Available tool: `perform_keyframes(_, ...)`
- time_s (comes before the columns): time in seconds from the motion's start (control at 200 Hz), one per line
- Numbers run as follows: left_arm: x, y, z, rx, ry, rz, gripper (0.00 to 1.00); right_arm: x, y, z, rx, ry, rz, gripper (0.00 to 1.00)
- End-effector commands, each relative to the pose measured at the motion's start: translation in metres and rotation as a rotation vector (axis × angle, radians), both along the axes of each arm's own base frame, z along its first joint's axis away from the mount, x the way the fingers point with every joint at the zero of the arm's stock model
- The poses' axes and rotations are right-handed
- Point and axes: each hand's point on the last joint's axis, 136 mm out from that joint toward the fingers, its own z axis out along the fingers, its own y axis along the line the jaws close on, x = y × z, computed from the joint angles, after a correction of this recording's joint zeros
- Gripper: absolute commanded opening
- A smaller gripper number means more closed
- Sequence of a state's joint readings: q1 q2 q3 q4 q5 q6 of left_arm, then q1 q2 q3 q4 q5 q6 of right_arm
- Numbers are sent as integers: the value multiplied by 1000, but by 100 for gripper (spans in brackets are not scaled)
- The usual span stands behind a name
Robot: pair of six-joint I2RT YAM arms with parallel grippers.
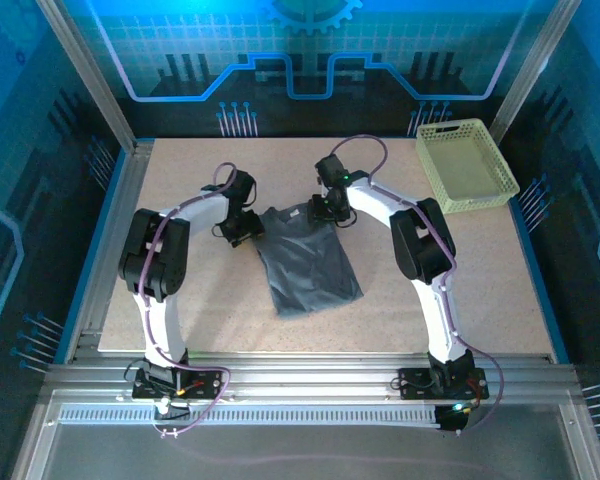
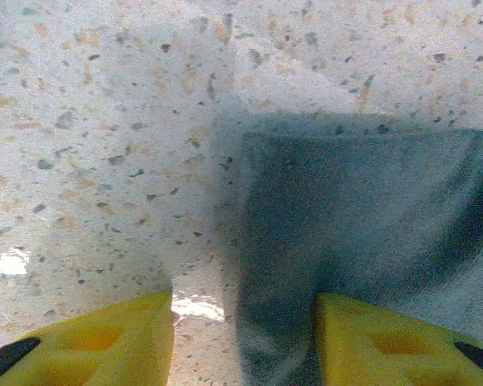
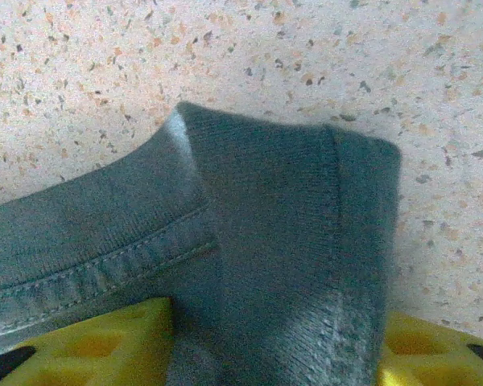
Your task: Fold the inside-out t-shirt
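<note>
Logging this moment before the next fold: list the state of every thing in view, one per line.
t-shirt: lying flat on the table, folded into a narrow shape, a gripper at each far corner.
left gripper: open, fingers astride the shirt's edge.
right gripper: fingers either side of a folded shirt corner; cannot tell if it grips.
basket: upright, empty, at the table's far right corner.

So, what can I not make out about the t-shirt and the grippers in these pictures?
- Top external: fingertips of left gripper and right gripper, hidden under their wrists.
- Right wrist: whether the fingers pinch the t-shirt; fabric covers the gap.
- Left wrist: t-shirt weave, blurred; fingers cut by the bottom edge.
</note>
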State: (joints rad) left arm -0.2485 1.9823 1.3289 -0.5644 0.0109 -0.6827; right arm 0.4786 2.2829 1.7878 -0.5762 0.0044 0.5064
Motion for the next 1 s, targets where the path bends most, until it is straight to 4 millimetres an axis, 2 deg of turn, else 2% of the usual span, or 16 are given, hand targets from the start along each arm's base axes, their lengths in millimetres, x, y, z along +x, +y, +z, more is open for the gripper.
perform_keyframes(0.0, 35, -70, -4, -207, -140, -102, 45, -42, 22, -24, 6, 132, 43, 44)
perform_keyframes(0.165, 31, -69, -3, -201, -146, -99, 41, -47, 15, -21, 12, 112, -7, 26)
perform_keyframes(0.32, 31, -68, -2, -202, -148, -102, 39, -48, 8, -13, 30, 82, -37, 17)
perform_keyframes(0.555, 38, -80, -1, -262, -168, -118, 28, -50, 5, -11, 72, 74, -63, 8)
perform_keyframes(0.655, 39, -78, 1, -254, -177, -124, 17, -51, 2, -8, 98, 62, -80, 4)
perform_keyframes(0.77, 41, -77, 14, -265, -224, -131, 0, -52, -2, 1, 122, 32, -81, 0)
perform_keyframes(0.87, 42, -69, 34, -291, -289, -107, 0, -52, -8, 15, 147, -8, -95, 0)
perform_keyframes(0.995, 35, -56, 60, -303, -376, -86, 0, -53, -19, 43, 198, -76, -106, 0)
